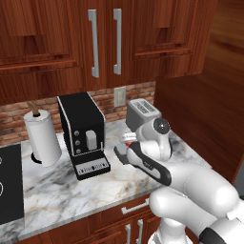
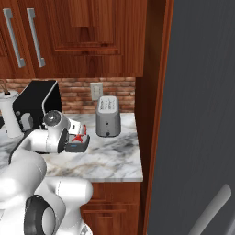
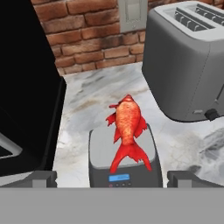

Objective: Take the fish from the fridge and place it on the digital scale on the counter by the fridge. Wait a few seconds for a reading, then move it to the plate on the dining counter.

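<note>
Nearest the hand camera, the two dark fingertips of the gripper (image 3: pixel 111 179) are seen at the lower left and lower right of the frame, spread wide with nothing between them, so the pincer is released. Just above them, at lower centre, the digital scale (image 3: pixel 101 151) is seen on the marble counter (image 3: pixel 87 103), with a small blue display lit on its front edge. The fish (image 3: pixel 127 131) is laid on the scale, head toward the top of the frame and forked tail toward the display; its head reaches past the far edge of the platform. The silver toaster (image 3: pixel 188 61) fills the upper right, the black coffee machine (image 3: pixel 26 87) the left, and a brick wall (image 3: pixel 83 35) with an outlet runs across the top. In the right base view the fish (image 2: pixel 79 136) is glimpsed on the scale (image 2: pixel 77 146) beside the white arm, at centre left, with the grey fridge (image 2: pixel 202 114) door filling the right side. The weighing step is judged to be under way. The fish could be knocked off the platform if the open fingers are lowered off-centre for the re-grasp, since it overhangs and is small. A thin, flat body may also be pinched poorly and dropped on the way to the plate.
</note>
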You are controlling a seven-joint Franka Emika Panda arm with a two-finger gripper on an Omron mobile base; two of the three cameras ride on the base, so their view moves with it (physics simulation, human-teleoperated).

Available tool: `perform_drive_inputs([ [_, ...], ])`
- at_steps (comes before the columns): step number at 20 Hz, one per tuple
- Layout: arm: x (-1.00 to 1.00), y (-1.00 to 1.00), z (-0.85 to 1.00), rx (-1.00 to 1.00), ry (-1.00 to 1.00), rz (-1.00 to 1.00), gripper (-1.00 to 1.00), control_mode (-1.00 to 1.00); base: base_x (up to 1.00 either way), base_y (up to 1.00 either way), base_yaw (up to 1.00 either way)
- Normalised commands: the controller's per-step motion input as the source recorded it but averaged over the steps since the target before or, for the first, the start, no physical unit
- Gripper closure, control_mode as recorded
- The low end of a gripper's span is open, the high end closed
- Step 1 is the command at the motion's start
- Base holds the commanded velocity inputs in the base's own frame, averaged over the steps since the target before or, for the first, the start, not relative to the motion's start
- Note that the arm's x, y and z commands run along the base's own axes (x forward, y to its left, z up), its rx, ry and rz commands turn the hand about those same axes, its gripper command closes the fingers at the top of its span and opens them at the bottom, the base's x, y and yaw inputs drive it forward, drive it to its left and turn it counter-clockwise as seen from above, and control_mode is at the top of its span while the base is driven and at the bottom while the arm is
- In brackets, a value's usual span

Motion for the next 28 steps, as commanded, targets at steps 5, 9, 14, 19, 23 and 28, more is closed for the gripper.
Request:
perform_drive_inputs([
  [5, 0.18, 0.00, -0.01, 0.00, 0.11, 0.00, -1.00, -1.00, 0.00, 0.00, 0.00],
  [9, 0.26, 0.00, -0.06, 0.00, 0.14, 0.00, -1.00, -1.00, 0.00, 0.00, 0.00],
  [14, 0.20, 0.00, -0.10, -0.01, 0.11, 0.00, -1.00, -1.00, 0.00, 0.00, 0.00],
  [19, 0.10, 0.00, -0.20, -0.04, 0.05, 0.00, -1.00, -1.00, 0.00, 0.00, 0.00],
  [23, 0.09, 0.00, -0.30, -0.06, 0.01, 0.00, -1.00, -1.00, 0.00, 0.00, 0.00],
  [28, 0.16, 0.00, -0.27, -0.07, 0.00, 0.00, -1.00, -1.00, 0.00, 0.00, 0.00],
])
